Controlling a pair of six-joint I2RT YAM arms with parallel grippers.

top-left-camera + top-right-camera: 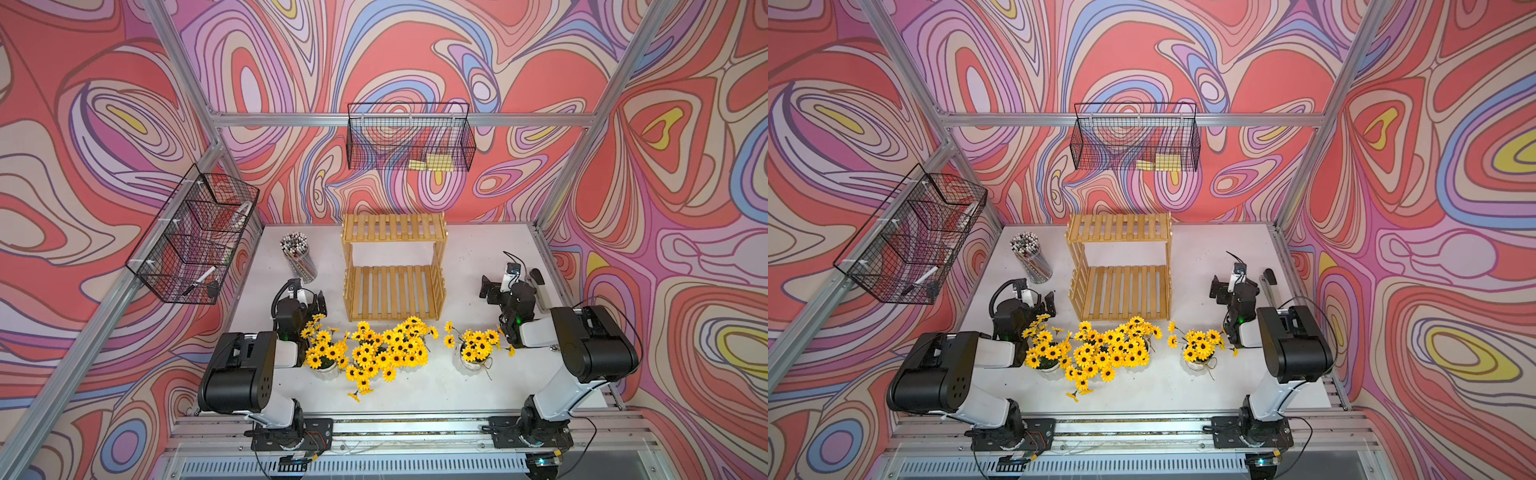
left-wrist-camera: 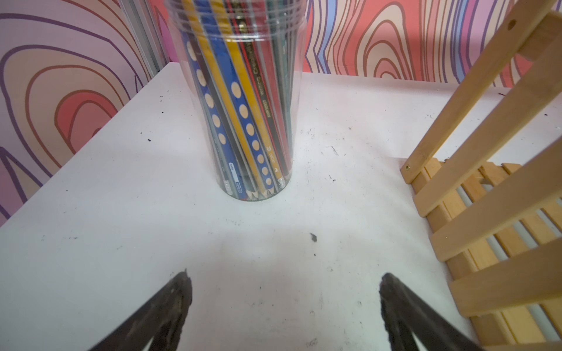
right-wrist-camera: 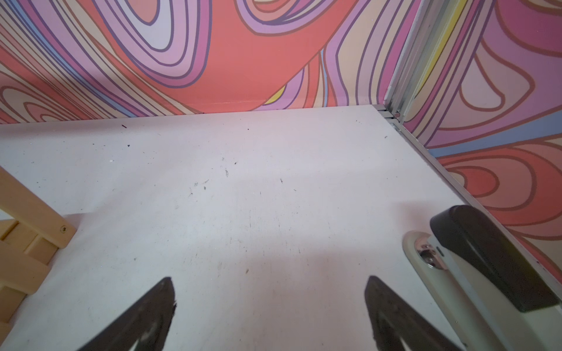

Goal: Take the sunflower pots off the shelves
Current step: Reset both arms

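The sunflower pots stand on the white table in front of the shelves (image 1: pixel 395 286) (image 1: pixel 1121 291), whose two tiers are bare. One pot (image 1: pixel 323 357) (image 1: pixel 1044 353) is beside my left arm. A merged yellow mass of bunches (image 1: pixel 388 349) (image 1: pixel 1111 349) fills the middle. Another pot (image 1: pixel 473 353) (image 1: pixel 1200 349) is near my right arm. My left gripper (image 1: pixel 309 300) (image 2: pixel 285 279) is open and holds nothing, left of the shelves (image 2: pixel 486 212). My right gripper (image 1: pixel 498 286) (image 3: pixel 269 282) is open over bare table, right of the shelves (image 3: pixel 27 225).
A clear cup of pencils (image 1: pixel 299 257) (image 2: pixel 243 106) stands just ahead of my left gripper. A stapler (image 1: pixel 538 282) (image 3: pixel 474 267) lies by the table's right edge beside my right gripper. Black wire baskets (image 1: pixel 409 137) (image 1: pixel 195 237) hang on the back and left walls.
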